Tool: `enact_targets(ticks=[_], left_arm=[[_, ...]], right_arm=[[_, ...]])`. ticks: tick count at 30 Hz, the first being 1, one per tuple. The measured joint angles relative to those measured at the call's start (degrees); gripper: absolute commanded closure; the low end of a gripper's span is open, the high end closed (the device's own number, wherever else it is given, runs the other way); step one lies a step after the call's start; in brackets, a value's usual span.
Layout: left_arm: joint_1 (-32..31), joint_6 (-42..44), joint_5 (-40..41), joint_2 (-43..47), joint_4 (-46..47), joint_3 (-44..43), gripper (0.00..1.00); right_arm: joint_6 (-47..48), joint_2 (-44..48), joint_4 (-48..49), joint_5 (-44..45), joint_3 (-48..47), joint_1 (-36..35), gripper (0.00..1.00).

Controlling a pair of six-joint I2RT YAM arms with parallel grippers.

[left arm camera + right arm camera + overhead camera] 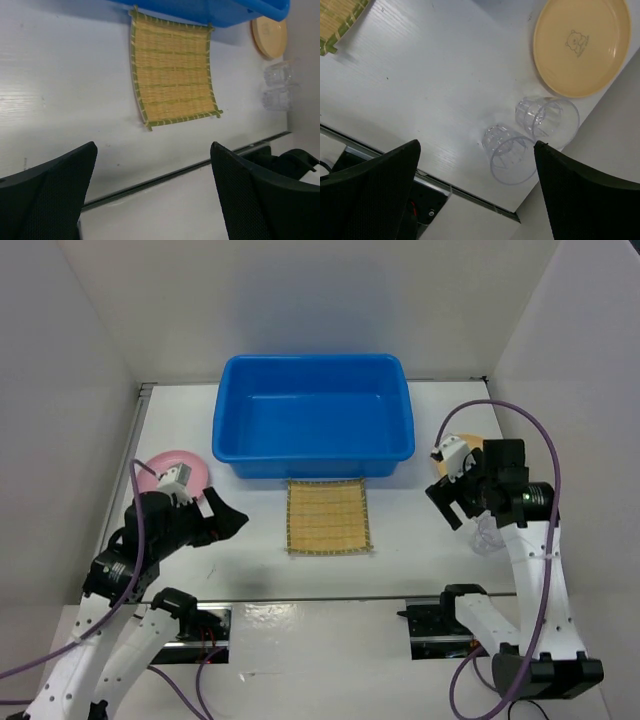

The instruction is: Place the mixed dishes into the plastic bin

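The blue plastic bin [312,466] stands at the back centre with nothing in it. The woven yellow bamboo mat [327,517] lies flat just in front of it and also shows in the left wrist view [172,72]. The pink plate [168,462] lies at the left, partly hidden by my left arm. The tan-yellow plate [582,42] lies at the right. The two clear cups [547,117] [507,152] stand upright beside it. My left gripper [230,512] is open and empty, left of the mat. My right gripper [447,502] is open and empty above the cups.
White walls close in the table at the left, back and right. The cups and the tan-yellow plate [270,35] sit close to the right wall. A dark slot [175,172] runs along the table's near edge. Both arm bases sit below it.
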State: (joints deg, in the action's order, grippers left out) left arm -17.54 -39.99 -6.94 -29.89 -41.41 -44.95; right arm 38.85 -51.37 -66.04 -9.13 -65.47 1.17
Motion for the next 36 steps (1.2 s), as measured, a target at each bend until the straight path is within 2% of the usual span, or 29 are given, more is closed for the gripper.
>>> enact_targets(ticks=[8, 9, 11, 12, 14, 15, 19, 23, 25, 29, 36], left_arm=[[-2.2, -4.2, -4.7, -8.6, 5.8, 3.0, 0.0], [-2.5, -5.0, -5.0, -8.9, 6.7, 3.8, 0.0], [-3.7, -6.3, -5.4, -10.2, 8.7, 5.7, 0.0], [-4.5, -6.8, -5.5, -11.1, 9.5, 6.3, 0.0], [-6.2, -7.2, -5.4, -13.5, 11.0, 6.9, 0.0], [-6.8, -7.6, -5.4, -15.2, 12.2, 7.2, 0.0], [-8.2, -9.4, -5.4, -18.5, 15.7, 8.7, 0.0], [-8.2, -11.2, -5.3, -19.9, 20.1, 11.2, 0.0], [-8.3, -12.2, -5.4, -21.4, 23.4, 13.9, 0.0], [-9.2, -14.0, -5.3, -27.3, 26.2, 16.6, 0.0], [-10.0, -15.3, -5.4, -38.9, 33.0, 16.3, 0.0]], right_arm=[[1.6, -9.3, 0.4, 1.2, -1.8, -10.5, 0.01], [1.6, -10.6, 0.4, 1.0, -2.6, -11.5, 0.14], [1.9, -13.9, 0.8, 0.5, -4.1, -13.2, 0.29], [1.9, -15.4, 1.1, 0.5, -4.5, -13.8, 0.47], [1.7, -18.9, 1.7, 0.8, -4.9, -15.6, 0.64], [1.3, -20.9, 2.2, 0.9, -4.9, -17.0, 0.79], [-2.3, -26.1, 7.0, 2.6, -1.1, -26.0, 1.0], [-6.7, -26.6, 11.6, 6.1, 4.3, -36.7, 1.0], [-8.2, -26.9, 13.9, 7.3, 5.6, -39.8, 1.0], [-10.1, -30.3, 18.6, 9.0, 6.5, -40.4, 1.0], [-12.0, -40.0, 25.0, 8.3, 6.9, -41.1, 1.0]])
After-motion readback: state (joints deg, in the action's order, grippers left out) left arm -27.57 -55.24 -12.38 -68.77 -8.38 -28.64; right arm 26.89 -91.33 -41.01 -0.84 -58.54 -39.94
